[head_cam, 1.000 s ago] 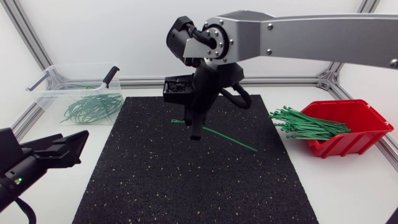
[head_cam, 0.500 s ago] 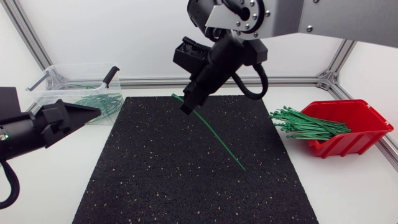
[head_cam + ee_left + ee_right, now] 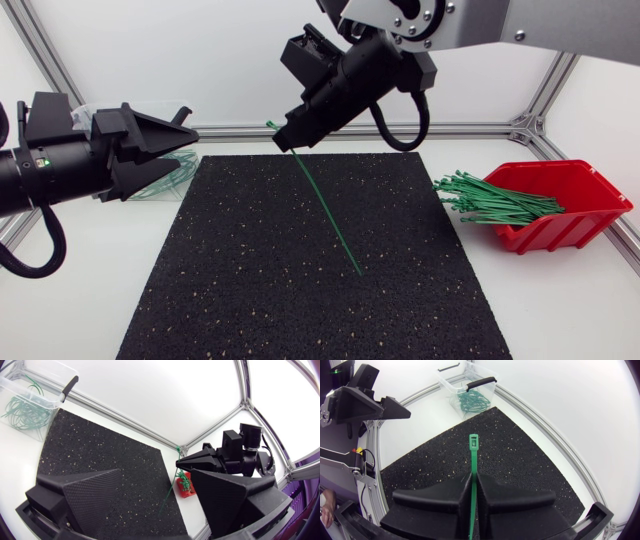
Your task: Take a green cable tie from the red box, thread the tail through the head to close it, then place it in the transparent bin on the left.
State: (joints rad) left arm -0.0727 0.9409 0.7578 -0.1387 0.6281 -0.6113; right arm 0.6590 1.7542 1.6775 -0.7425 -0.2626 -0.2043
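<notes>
Higher now, straight green cable tie [image 3: 329, 215], head uppermost

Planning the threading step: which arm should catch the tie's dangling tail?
Left, probably. The right gripper is shut on the green cable tie near its head, tail hanging free; the left gripper is open, empty and facing it.
</notes>
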